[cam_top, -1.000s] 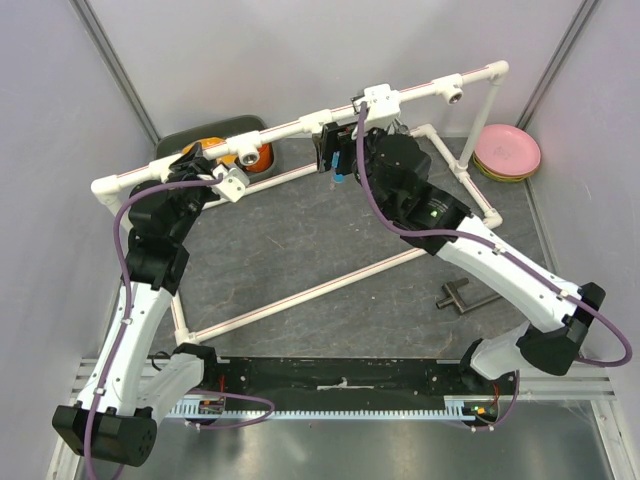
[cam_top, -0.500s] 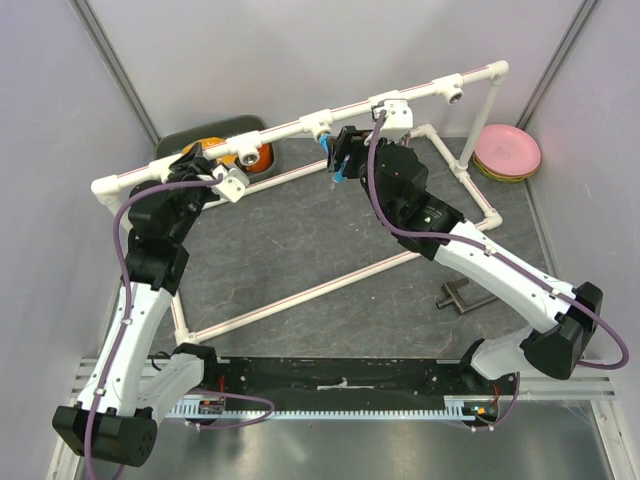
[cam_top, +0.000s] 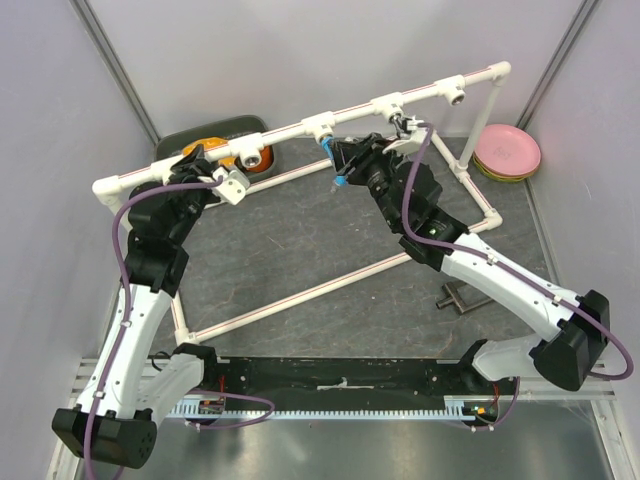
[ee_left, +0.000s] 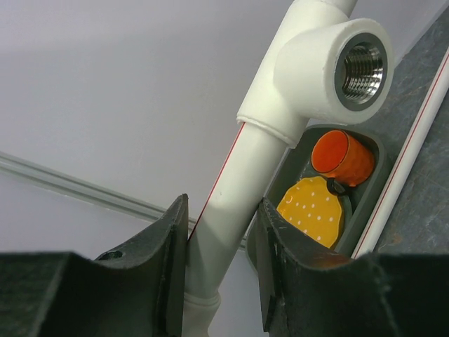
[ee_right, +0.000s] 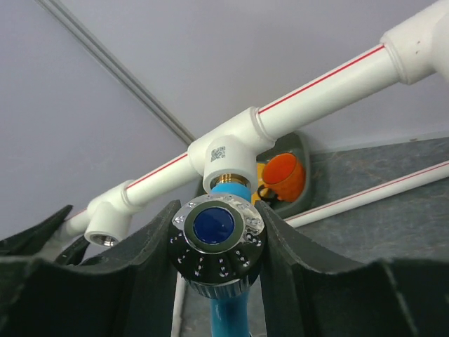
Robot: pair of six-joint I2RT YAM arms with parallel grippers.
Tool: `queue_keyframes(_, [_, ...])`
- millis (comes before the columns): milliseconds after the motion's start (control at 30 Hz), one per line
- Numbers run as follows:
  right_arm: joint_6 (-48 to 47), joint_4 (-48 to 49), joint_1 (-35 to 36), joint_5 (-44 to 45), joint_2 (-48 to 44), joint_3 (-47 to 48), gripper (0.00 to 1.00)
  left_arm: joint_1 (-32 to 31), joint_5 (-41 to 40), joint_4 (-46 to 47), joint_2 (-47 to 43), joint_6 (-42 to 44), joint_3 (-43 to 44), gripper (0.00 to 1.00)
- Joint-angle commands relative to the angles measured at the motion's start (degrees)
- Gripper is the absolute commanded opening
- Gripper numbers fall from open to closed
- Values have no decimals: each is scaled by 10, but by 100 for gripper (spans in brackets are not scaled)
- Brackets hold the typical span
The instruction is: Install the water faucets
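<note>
The blue faucet (ee_right: 217,232), with a chrome-rimmed blue knob, sits between the fingers of my right gripper (ee_right: 219,242), which is shut on the knob. Its brass end meets the opening of a white tee socket (ee_right: 228,151) on the top pipe. In the top view the right gripper (cam_top: 345,162) is just below that middle tee (cam_top: 322,124). My left gripper (ee_left: 221,239) is shut on the white top pipe (ee_left: 231,182) near the frame's left end (cam_top: 200,165). A threaded tee socket (ee_left: 344,67) beside it holds nothing. A grey metal tap-shaped piece (cam_top: 458,297), seemingly the chrome faucet, lies on the mat at right.
A dark tray (cam_top: 190,140) with an orange cup (ee_left: 342,156) and a yellow dotted item stands behind the frame at left. Pink plates (cam_top: 508,152) sit at the back right. Two more tees (cam_top: 455,93) are on the top pipe. Lower frame pipes (cam_top: 300,295) cross the mat.
My right gripper has shut on the blue faucet by the middle tee, and its wrist has turned. The left arm has not moved.
</note>
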Motion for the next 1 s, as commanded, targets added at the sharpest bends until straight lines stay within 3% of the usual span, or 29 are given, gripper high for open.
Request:
queue_keyframes(0, [196, 11, -56, 53, -43, -76, 0, 15, -40, -22, 15, -86, -6, 2])
queue_keyframes(433, [546, 64, -80, 81, -32, -162, 0, 15, -40, -23, 16, -89, -3, 2])
queue_keyframes(533, [593, 86, -80, 63, -22, -173, 0, 15, -40, -23, 16, -89, -4, 2])
queue_keyframes(600, [573, 103, -78, 49, -21, -169, 4, 15, -40, -23, 16, -88, -4, 2])
queue_keyframes(700, [472, 117, -79, 43, -39, -149, 24, 15, -40, -24, 16, -88, -4, 2])
queue_keyframes(733, [450, 123, -79, 43, -52, -142, 37, 15, -40, -23, 16, -87, -5, 2])
queue_keyframes(767, [395, 128, -79, 40, -61, -140, 44, 16, -40, -23, 16, -87, -5, 2])
queue_keyframes(800, [370, 126, -78, 32, -78, -137, 59, 16, -40, -23, 16, -87, -4, 2])
queue_keyframes(900, [274, 91, -79, 23, -114, -119, 78, 17, -40, -23, 16, -88, -4, 2])
queue_keyframes(967, [211, 69, -79, 15, -130, -109, 82, 17, -39, -23, 16, -88, -5, 2])
